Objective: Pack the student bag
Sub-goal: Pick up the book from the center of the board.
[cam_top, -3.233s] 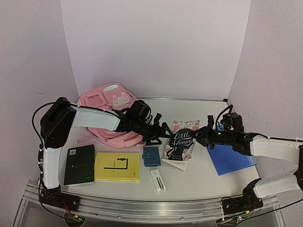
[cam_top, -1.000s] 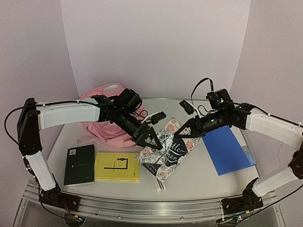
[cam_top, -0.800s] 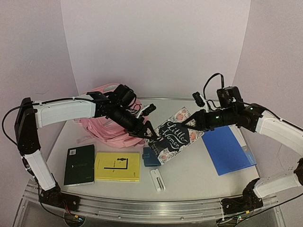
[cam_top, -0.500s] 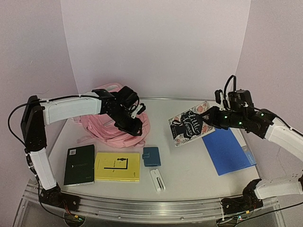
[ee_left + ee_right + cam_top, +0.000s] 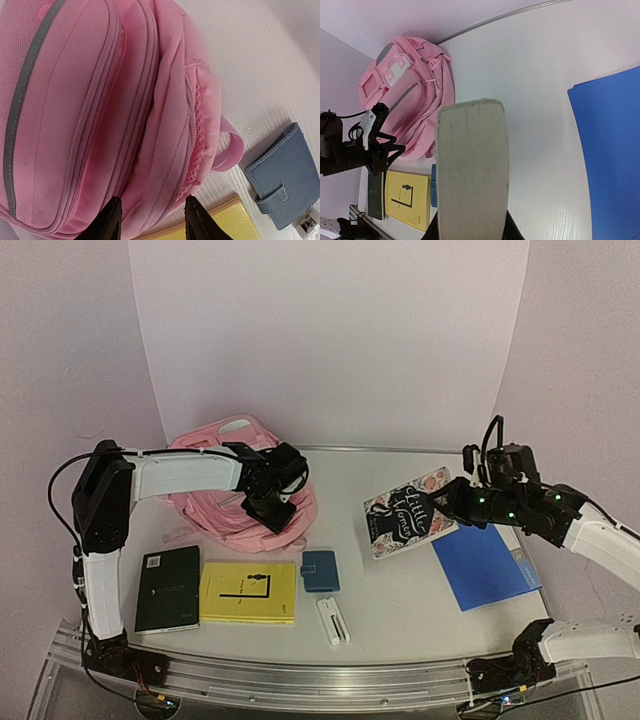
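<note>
Lying at the far left of the table (image 5: 400, 585), close to the back wall, the student bag (image 5: 222, 517) rests front side up, its zip pockets and grey reflective strips facing the overhead camera. The left arm reaches across it, and the left gripper (image 5: 277, 512) hangs over the bag's right flank, near the side mesh pocket. In the left wrist view the two dark fingers (image 5: 111, 220) stand moderately apart with nothing clamped between them, and pink fabric of the bag (image 5: 75, 100) fills the space beyond. Whether the tips touch the cloth cannot be told.

The right gripper (image 5: 448, 505) is closed on a floral paperback (image 5: 408, 512), pinching it at its right edge. The book is raised off the table with its dark cover tilted toward the overhead camera. From the right wrist, only the pale page block (image 5: 472, 170) shows edge-on, and the bag (image 5: 405, 100) lies well apart to the left.

A blue folder (image 5: 485, 560) lies flat on the right side of the table, just beside the held book. Along the near edge, in front of the bag, sit a dark green book (image 5: 168, 588) and a yellow book (image 5: 248, 592), side by side. A small blue wallet (image 5: 320, 570) lies just right of the yellow book, and a small white device (image 5: 333, 621) sits nearer than the wallet.
</note>
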Robot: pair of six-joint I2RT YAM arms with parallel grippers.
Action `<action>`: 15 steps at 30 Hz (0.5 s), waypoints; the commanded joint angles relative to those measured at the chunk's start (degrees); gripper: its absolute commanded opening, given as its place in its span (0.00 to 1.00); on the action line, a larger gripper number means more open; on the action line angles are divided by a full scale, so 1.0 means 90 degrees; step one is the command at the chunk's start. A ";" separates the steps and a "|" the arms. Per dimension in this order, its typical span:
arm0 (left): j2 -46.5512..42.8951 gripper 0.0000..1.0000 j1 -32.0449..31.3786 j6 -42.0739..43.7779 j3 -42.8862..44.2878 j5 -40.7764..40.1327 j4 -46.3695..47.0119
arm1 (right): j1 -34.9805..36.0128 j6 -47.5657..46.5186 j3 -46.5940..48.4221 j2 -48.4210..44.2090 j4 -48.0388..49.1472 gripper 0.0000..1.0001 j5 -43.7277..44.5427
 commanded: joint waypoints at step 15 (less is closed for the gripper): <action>0.0560 0.21 -0.0015 0.0234 0.0690 -0.0583 -0.0015 | 0.0026 0.0360 -0.0064 -0.0295 0.0916 0.00 -0.0206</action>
